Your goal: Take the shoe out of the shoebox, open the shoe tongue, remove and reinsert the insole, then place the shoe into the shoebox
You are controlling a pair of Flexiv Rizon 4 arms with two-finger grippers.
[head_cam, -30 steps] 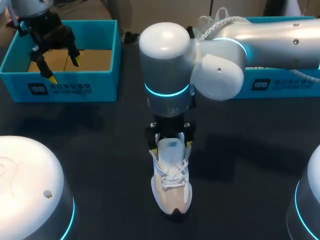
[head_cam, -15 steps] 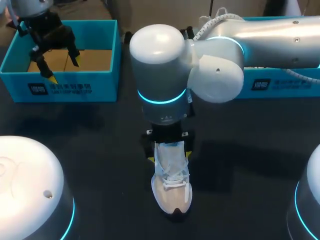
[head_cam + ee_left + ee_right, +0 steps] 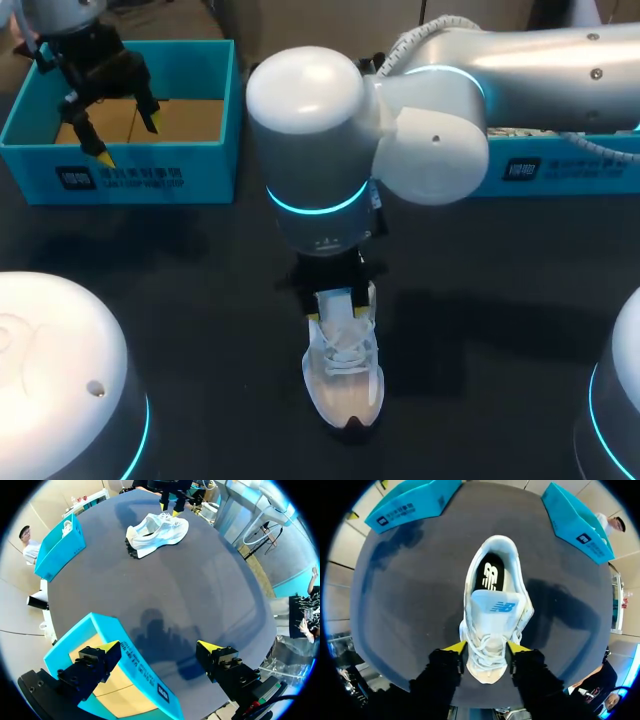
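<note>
Right wrist view: my right gripper [image 3: 487,649] hangs spread over the shoe [image 3: 472,605], one yellow tip on each side of the tongue, close to the upper; I see no squeeze
Tongue: the tongue [image 3: 496,602] lies between my tips, with the dark insole [image 3: 489,575] beyond it in the opening
Left side: my left gripper [image 3: 159,649] gapes wide across a wall of the shoebox [image 3: 142,672], holding nothing; the shoe is far ahead of it
Step, as I judge: taking the tongue to open it
Bite: closing here should pinch the tongue
Loose shoe: it rests free on the table [image 3: 405,605], so a pull may drag or tip it, my left being too far off to steady it
</note>
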